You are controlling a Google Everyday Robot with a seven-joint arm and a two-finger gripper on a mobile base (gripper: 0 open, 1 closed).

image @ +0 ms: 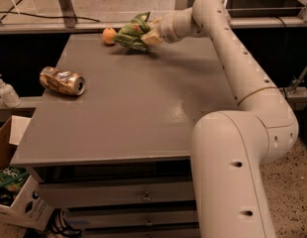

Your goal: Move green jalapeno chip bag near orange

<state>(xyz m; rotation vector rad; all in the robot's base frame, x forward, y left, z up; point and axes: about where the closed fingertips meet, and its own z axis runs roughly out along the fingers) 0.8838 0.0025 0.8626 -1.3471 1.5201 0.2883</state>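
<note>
The green jalapeno chip bag (132, 32) is crumpled at the far edge of the grey table (128, 113), its lower edge at or just above the tabletop. The gripper (148, 33) reaches in from the right and is opening at the bag's right end. The orange (109, 35) sits on the table just left of the bag, very close to it or touching it.
A crushed gold-brown can (62, 81) lies on its side at the table's left edge. A soap bottle (5, 91) stands on a ledge to the left. A cardboard box (15, 192) sits on the floor at lower left. My arm (242, 83) spans the table's right side.
</note>
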